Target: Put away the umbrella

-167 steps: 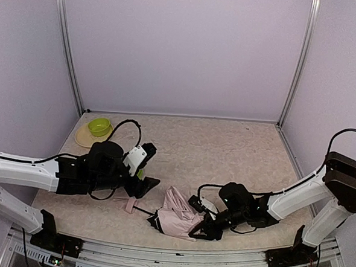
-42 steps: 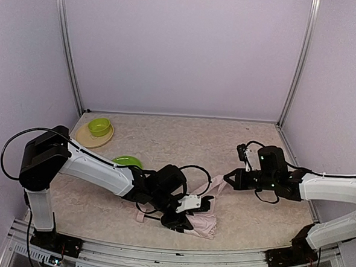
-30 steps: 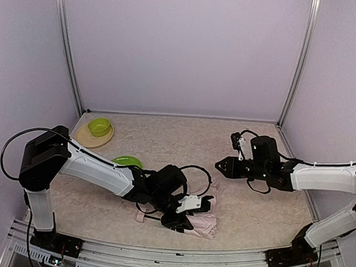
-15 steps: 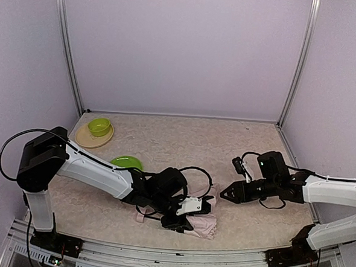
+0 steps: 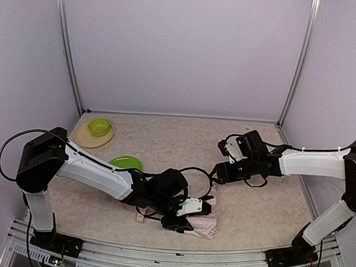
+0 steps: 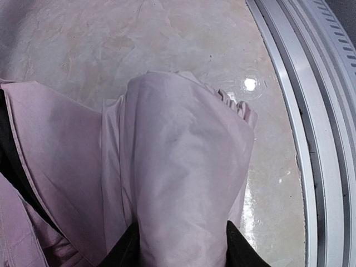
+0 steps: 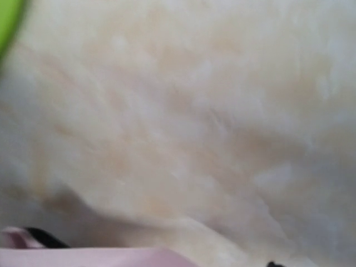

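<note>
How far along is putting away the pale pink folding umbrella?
Done: the pale pink folding umbrella lies collapsed in a crumpled bundle on the beige table. In hand: the left gripper is clamped on a fold of its fabric; the right gripper hovers near the bundle's far edge, its grip unclear. Left: the fabric is loose, so rolling and tidying it remain.
</note>
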`<state>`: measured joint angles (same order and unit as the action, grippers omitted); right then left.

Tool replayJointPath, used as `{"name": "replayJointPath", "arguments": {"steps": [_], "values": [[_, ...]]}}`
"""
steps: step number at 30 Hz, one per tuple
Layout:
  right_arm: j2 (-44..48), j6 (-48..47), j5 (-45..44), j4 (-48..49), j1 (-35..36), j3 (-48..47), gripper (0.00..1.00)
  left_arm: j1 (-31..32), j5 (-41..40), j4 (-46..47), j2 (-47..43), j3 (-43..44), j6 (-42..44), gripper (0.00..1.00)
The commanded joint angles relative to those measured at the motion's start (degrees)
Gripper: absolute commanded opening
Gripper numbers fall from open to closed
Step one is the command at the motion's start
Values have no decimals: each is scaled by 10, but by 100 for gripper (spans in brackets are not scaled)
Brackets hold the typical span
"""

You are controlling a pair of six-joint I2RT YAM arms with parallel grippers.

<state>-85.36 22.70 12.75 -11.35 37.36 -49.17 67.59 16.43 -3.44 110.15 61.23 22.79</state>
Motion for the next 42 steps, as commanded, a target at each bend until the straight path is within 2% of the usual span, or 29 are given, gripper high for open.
{"name": "replayJointPath", "arguments": {"steps": [1,6,8,10,12,13,15,21,24,27,30,34,39,42], "values": [[-60,-40,8,-56,17,-43,68,12,-53,-110,47,-40,-3,43],[-60,-38,31,-52,23,-26,66,12,-50,-101,46,-46,-5,44],[-56,-35,37,-49,23,-15,61,12,-52,-102,48,-44,-8,44],[-53,-33,41,-46,24,-4,47,12,-52,-104,50,-43,-7,44],[-50,-35,40,-49,23,-1,19,12,-54,-103,51,-45,-10,44],[-43,-34,37,-52,23,-3,9,11,-56,-104,52,-44,-12,44],[-15,-31,30,-52,23,-5,2,7,-55,-107,56,-41,-20,44],[149,19,20,-27,24,13,1,-50,-44,-101,89,-19,-84,43],[238,90,21,27,29,80,1,-102,-22,-86,105,5,-131,40],[299,172,15,129,49,168,0,-123,-13,-49,111,18,-163,38],[314,249,-7,207,85,231,0,-137,-5,-21,116,29,-204,36],[315,301,-51,247,144,269,0,-169,-22,7,131,37,-234,34],[301,341,-41,204,184,296,6,-235,-14,48,139,29,-261,32],[295,381,-39,205,205,341,15,-231,11,81,116,6,-233,33]]}}
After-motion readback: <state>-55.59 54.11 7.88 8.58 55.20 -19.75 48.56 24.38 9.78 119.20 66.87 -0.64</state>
